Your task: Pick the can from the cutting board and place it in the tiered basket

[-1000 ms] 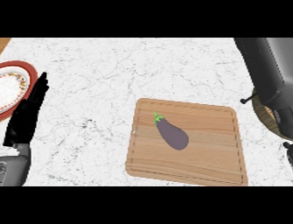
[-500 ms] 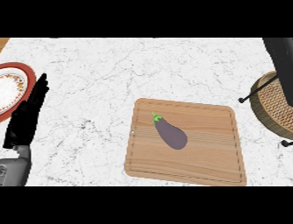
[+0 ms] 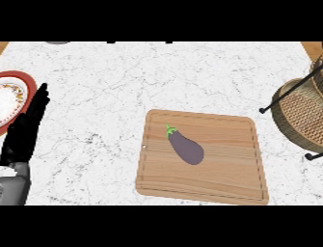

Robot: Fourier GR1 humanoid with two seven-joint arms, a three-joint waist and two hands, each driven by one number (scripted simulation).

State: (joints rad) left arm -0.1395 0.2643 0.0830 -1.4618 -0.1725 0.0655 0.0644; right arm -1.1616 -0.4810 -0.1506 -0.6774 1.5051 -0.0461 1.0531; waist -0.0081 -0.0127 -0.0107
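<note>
Standing at the bench [image 3: 121,82], I record the following. The cutting board [image 3: 214,169] lies flat on the marble top, right of centre. It carries 1 item only — a purple eggplant [image 3: 187,147] with a green stem, lying slantwise on the board's left half. No can shows on the board, nor anywhere else in the head view; the task names a can, but only the eggplant is left on the board.

The tiered basket [image 3: 307,116] stands at the right edge on a dark wire frame, well apart from the eggplant and just beside the board's far right corner. The 1 woven tray that shows holds nothing I can see; the rest of the basket is cut off by the edge.

The left robot hand [image 3: 26,130] rests at the left, fingers straight and together, pointing up the bench, holding nothing. It lies just beside a red-rimmed plate [image 3: 7,79] and well apart from the board. The right robot hand is not in view; a dark shape at the upper right edge, over the basket, is the right arm.

Progress — the can is off the board and the right arm has drawn back from the basket. The pick, the carry and the placing in the basket all appear done.
</note>
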